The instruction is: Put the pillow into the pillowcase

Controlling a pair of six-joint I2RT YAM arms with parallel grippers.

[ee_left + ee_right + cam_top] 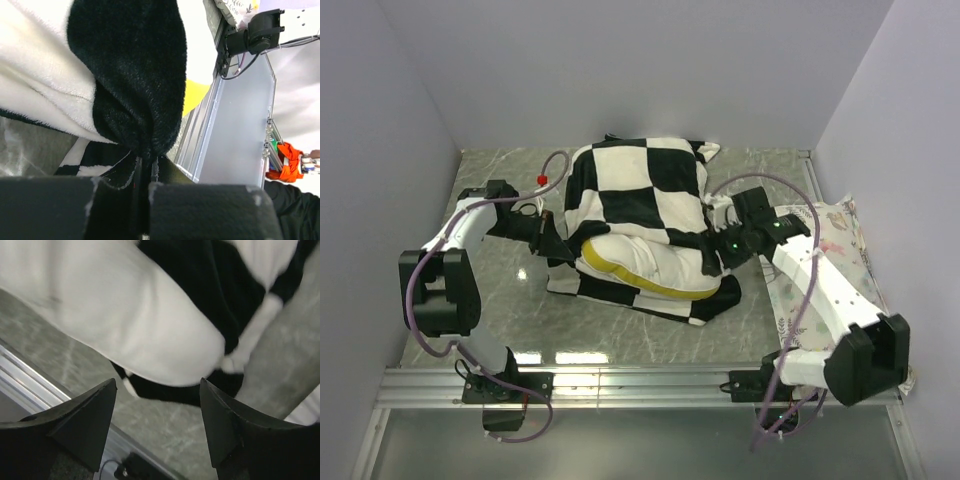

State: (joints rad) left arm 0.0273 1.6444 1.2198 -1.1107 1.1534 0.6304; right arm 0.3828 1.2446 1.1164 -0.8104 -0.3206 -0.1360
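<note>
The black and white checkered pillowcase (640,195) lies bunched in the middle of the table. The white pillow (655,262) with its yellow band sticks out of the case's near opening, lying on the lower flap. My left gripper (558,243) is shut on the left edge of the pillowcase (130,85), black fleece pinched between its fingers. My right gripper (718,250) is at the right side of the case, open, with nothing between its fingers (95,415); the white pillow (125,315) and black fabric sit just beyond the tips.
A deer-and-plant print pillow (840,250) lies at the right under my right arm. A metal rail (640,385) runs along the table's near edge. Grey walls close in the left, back and right.
</note>
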